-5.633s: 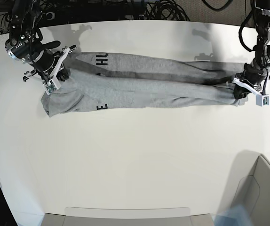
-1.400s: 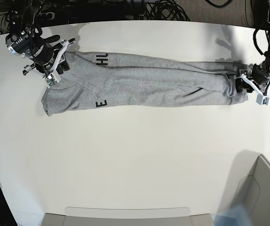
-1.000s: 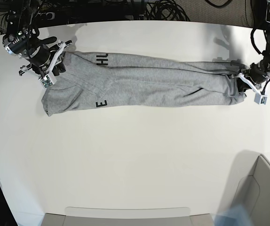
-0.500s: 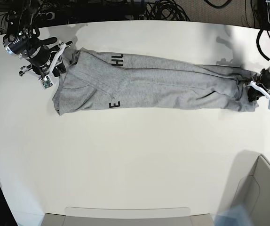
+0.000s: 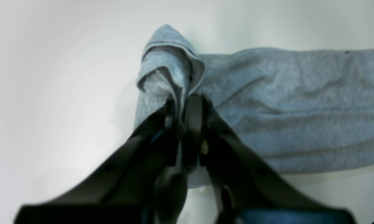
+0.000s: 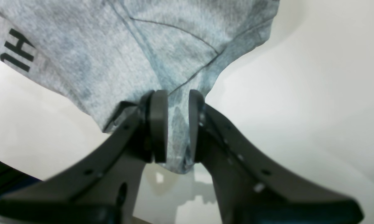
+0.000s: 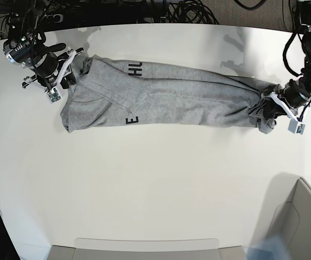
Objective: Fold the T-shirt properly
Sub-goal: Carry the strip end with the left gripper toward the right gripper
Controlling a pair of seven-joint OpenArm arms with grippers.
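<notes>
The heather-grey T-shirt [image 7: 172, 100] lies folded into a long band across the far part of the white table [image 7: 144, 184], with black letters [image 7: 135, 68] showing near its left end. My left gripper [image 7: 273, 105] is shut on the shirt's bunched right end. In the left wrist view its fingertips [image 5: 182, 109] pinch a rolled fold of cloth [image 5: 171, 68]. My right gripper [image 7: 69, 67] is part open at the shirt's upper left corner. The right wrist view shows grey fabric [image 6: 174, 46] visible between the two parted pads [image 6: 177, 124].
A grey bin [image 7: 302, 227] stands at the front right corner. A flat grey tray [image 7: 144, 246] sits along the front edge. Black cables [image 7: 172, 11] lie behind the table's far edge.
My left gripper has moved left, toward the shirt's middle, bunching the right end. Half a second earlier the whole shirt had slid right. The right gripper has stayed put.
</notes>
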